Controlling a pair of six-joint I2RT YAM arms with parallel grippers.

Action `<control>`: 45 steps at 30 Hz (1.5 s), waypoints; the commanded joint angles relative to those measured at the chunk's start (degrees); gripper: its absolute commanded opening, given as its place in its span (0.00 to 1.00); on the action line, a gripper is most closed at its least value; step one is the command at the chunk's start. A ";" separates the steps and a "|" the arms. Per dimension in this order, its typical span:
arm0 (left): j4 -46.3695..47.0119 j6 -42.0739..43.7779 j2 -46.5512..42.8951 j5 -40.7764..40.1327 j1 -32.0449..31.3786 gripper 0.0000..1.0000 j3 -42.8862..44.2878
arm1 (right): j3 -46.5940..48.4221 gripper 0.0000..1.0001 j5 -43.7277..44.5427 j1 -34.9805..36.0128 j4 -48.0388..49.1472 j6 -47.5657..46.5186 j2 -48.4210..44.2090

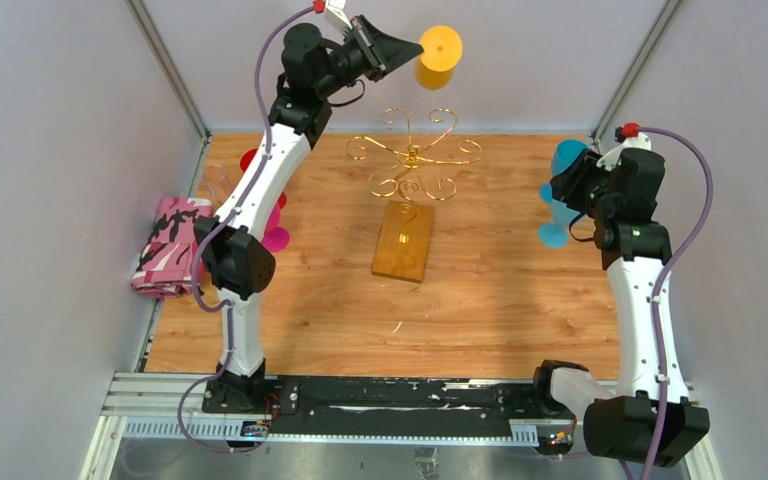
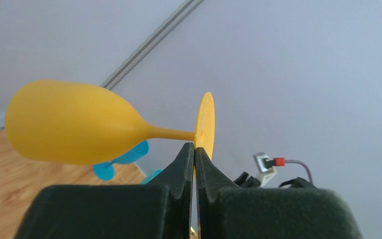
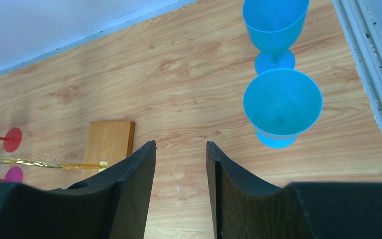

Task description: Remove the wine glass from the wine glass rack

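The left gripper (image 2: 195,151) is reaching high toward the back wall with its two dark fingers (image 2: 181,164) pressed all but together, pinching the edge of the round foot of a yellow wine glass (image 2: 72,122). The glass is hanging upside down in the air, with its bowl pointing down below the fingers and its foot uppermost right at the fingertips. From the top camera it is hanging clear of the wine glass rack (image 1: 415,160), above and beyond the gold scroll arms and touching none of them. The rack is standing toward the back middle of the wooden table (image 1: 500,300), its wire curls spreading from the central post over the flat amber base. The right gripper (image 3: 179,147) is hovering over the right side of the table with its jaws standing partly apart and gripping nothing, only bare wood showing between them. Just beyond it two blue goblets (image 3: 282,107) are standing upright near the right wall, one behind the other. On the left side a red glass (image 1: 250,160) and a pink glass (image 1: 278,237) are showing partly behind the left arm, and a pink camouflage cloth (image 1: 168,245) is lying at the table's left edge.
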 commanded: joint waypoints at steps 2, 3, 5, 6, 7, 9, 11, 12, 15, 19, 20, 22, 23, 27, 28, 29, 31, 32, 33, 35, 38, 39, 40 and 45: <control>17.76 -7.80 -6.62 8.33 -0.41 0.00 -3.84 | -2.52 0.47 -4.76 -0.45 6.45 0.90 -2.45; 19.95 -9.34 -7.69 9.34 -0.43 0.00 -5.26 | -2.61 0.48 -6.54 -0.43 7.90 0.90 -2.76; 25.29 -12.22 -10.49 11.57 -0.44 0.00 -9.26 | -2.41 0.51 -11.73 -0.45 10.54 1.69 -3.23; 27.54 -13.34 -12.14 12.50 -0.44 0.00 -11.39 | -2.20 0.52 -14.51 -0.45 12.02 2.27 -3.28; 28.61 -13.63 -13.62 13.73 -0.44 0.00 -13.09 | -2.09 0.53 -17.63 -0.51 13.59 2.95 -3.42; 28.90 -12.95 -17.36 15.87 -0.52 0.00 -16.60 | -1.90 0.53 -24.00 -0.48 17.94 5.19 -3.53; 30.09 -12.23 -21.54 17.65 -0.59 0.00 -21.17 | -2.21 0.53 -30.67 -0.60 24.55 9.08 -3.65; 30.75 -11.78 -23.49 18.46 -0.61 0.00 -23.46 | -2.55 0.52 -34.15 -0.60 28.93 11.66 -3.64; 33.60 -11.70 -28.98 21.89 -0.61 0.00 -29.51 | -3.65 0.52 -42.23 -0.54 46.15 22.07 -2.96; 45.56 -17.41 -35.04 25.62 -0.74 0.00 -37.62 | -4.01 0.52 -48.75 -0.45 68.60 38.75 0.61; 49.31 -19.44 -35.91 26.33 -0.78 0.00 -39.88 | -4.33 0.52 -49.57 -0.44 76.10 44.42 2.15; 57.94 -25.17 -37.16 27.41 -0.87 0.00 -42.88 | -4.50 0.52 -49.69 -0.29 94.62 57.72 5.96; 61.51 -27.61 -37.41 27.51 -0.85 0.00 -43.91 | -3.57 0.52 -49.15 -0.15 103.26 65.10 9.10; 71.80 -35.18 -37.39 27.40 -0.88 0.00 -46.39 | 1.47 0.52 -48.15 3.06 115.63 78.89 16.13; 73.42 -36.38 -37.30 27.25 -0.88 0.00 -46.58 | 2.00 0.52 -48.33 3.92 115.63 78.70 16.76; 74.86 -37.40 -37.10 27.29 -0.88 0.00 -46.74 | 2.72 0.52 -48.84 5.19 115.61 78.87 17.24; 75.61 -38.21 -37.04 27.34 -0.84 0.00 -46.60 | 3.68 0.52 -49.35 7.54 115.63 79.07 17.80; 75.69 -38.16 -37.07 27.42 -0.85 0.00 -46.52 | 3.68 0.52 -49.30 9.68 115.61 78.99 17.65; 75.40 -37.84 -37.10 27.49 -0.81 0.00 -46.38 | 3.71 0.52 -49.27 10.88 115.57 78.84 17.48; 74.99 -37.46 -37.05 27.66 -0.81 0.00 -46.03 | 3.73 0.52 -49.40 12.62 115.59 78.85 17.36; 74.87 -37.36 -37.20 27.83 -0.82 0.00 -45.87 | 2.54 0.52 -49.11 13.69 115.57 78.41 16.38; 74.69 -37.25 -37.35 27.87 -0.80 0.00 -46.02 | 2.10 0.52 -48.82 13.73 115.55 78.18 15.76; 74.48 -37.08 -37.49 27.98 -0.79 0.00 -46.10 | 1.72 0.52 -48.70 13.75 115.48 78.15 15.29; 73.40 -35.99 -38.40 28.22 -0.79 0.00 -46.28 | 0.89 0.52 -49.64 13.23 114.01 76.69 13.33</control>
